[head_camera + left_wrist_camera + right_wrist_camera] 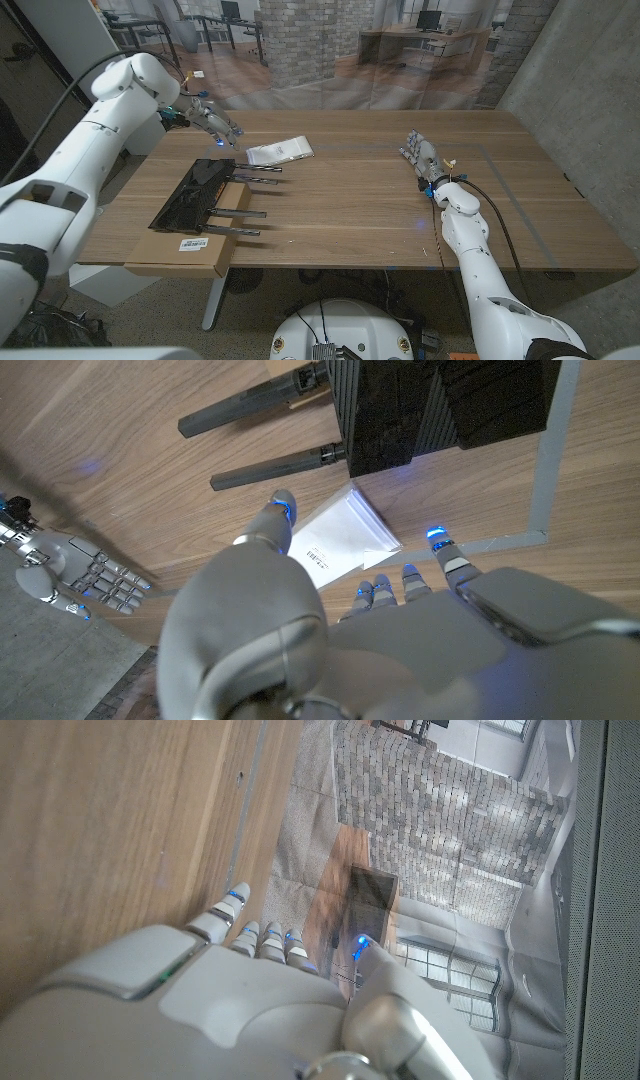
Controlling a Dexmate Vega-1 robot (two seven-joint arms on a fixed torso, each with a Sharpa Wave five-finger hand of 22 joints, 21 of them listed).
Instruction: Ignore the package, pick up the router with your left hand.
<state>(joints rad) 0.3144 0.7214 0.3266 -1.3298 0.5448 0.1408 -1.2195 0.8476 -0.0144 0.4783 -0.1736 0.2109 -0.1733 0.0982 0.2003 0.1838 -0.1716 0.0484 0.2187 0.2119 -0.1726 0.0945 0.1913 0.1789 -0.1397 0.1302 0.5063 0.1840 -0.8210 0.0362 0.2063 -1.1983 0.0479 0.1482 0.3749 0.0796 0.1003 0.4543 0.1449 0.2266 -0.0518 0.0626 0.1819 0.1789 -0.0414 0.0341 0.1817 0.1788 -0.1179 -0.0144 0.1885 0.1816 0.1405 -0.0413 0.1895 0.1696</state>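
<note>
Cardboard under your router (pixel 197 193): that flat brown box (pixel 190 244) sits at the worktop's (pixel 360 200) near left edge, carrying the glossy black, stick-antennaed unit. Beyond it, your left hand (pixel 208 121) hovers, fingers spread, empty, above the white package (pixel 279 151). Your right hand (pixel 421 155) hovers open.

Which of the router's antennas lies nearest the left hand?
The farthest-back antenna of the router, beside the white package. It lies closest to the left hand, which hovers open; the other antennas lie nearer the table's front edge.
</note>
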